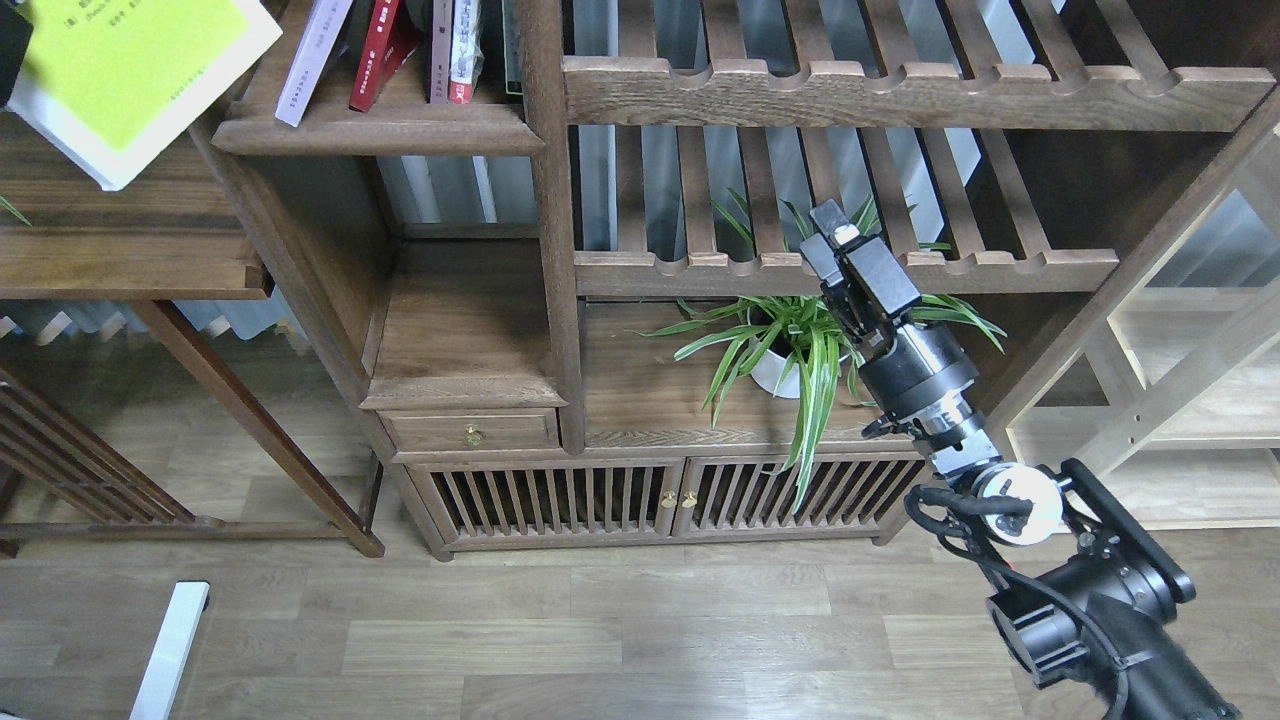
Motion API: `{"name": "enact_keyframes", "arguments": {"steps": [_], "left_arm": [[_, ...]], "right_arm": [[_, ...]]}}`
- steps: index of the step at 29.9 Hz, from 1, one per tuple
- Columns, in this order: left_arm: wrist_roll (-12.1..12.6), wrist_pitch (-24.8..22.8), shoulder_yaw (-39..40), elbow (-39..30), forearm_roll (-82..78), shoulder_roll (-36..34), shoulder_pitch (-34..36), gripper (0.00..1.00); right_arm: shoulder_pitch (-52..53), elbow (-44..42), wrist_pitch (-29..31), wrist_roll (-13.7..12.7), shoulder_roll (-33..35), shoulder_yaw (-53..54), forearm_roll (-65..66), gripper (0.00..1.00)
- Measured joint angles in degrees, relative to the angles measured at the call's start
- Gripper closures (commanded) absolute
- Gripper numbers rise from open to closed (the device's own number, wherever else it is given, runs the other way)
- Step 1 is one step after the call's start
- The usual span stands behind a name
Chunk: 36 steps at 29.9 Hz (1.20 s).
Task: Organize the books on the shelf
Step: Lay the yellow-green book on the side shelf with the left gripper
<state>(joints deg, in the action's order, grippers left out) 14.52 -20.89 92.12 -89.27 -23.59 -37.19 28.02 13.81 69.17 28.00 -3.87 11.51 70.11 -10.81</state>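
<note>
The yellow-green book (130, 70) hangs tilted at the top left, above a side table and left of the shelf (370, 130). Only a black corner of my left gripper (8, 45) shows at the frame edge, against the book's left side. A white book (312, 58) and a dark red book (376, 52) lean on the shelf. My right gripper (835, 225) is empty in front of the slatted rack, far right of the shelf. Its fingers show as one dark mass.
Thin red/white-spined volumes (455, 50) stand at the shelf's right end against a post (545, 200). A potted spider plant (790, 350) sits just below my right gripper. A brown side table (120, 250) is at the left, and a drawer-topped board (465, 330) is below the shelf.
</note>
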Motion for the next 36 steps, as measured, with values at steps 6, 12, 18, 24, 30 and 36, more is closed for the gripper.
{"name": "enact_keyframes", "arguments": {"steps": [6, 12, 18, 24, 30, 36], "left_arm": [[0.2, 0.4, -3.8, 4.8, -0.7, -0.1, 5.2, 0.98], [-0.5, 0.4, -7.0, 8.1, -2.1, -0.1, 7.6, 0.98], [-0.7, 1.0, -10.7, 11.3, -2.9, 0.6, 12.0, 0.98], [-0.7, 3.6, -13.9, 13.4, -3.0, 0.8, 15.8, 0.98], [-0.7, 5.4, -15.8, 15.2, -3.0, 0.9, 18.0, 0.98], [-0.7, 8.6, -18.6, 16.6, -3.0, 1.0, 21.4, 0.97]], "right_arm": [[0.1, 0.0, 0.0, -0.1, 0.0, 0.0, 0.0, 0.17], [0.1, 0.0, 0.0, -0.1, 0.0, 0.0, 0.0, 0.17], [0.0, 0.0, 0.0, -0.1, 0.0, 0.0, 0.0, 0.17], [0.0, 0.0, 0.0, 0.0, -0.8, 0.0, 0.0, 0.17], [0.1, 0.0, 0.0, -0.1, -1.4, -1.0, 0.0, 0.17], [0.5, 0.0, 0.0, -0.1, -3.2, -1.9, 0.4, 0.17]]}}
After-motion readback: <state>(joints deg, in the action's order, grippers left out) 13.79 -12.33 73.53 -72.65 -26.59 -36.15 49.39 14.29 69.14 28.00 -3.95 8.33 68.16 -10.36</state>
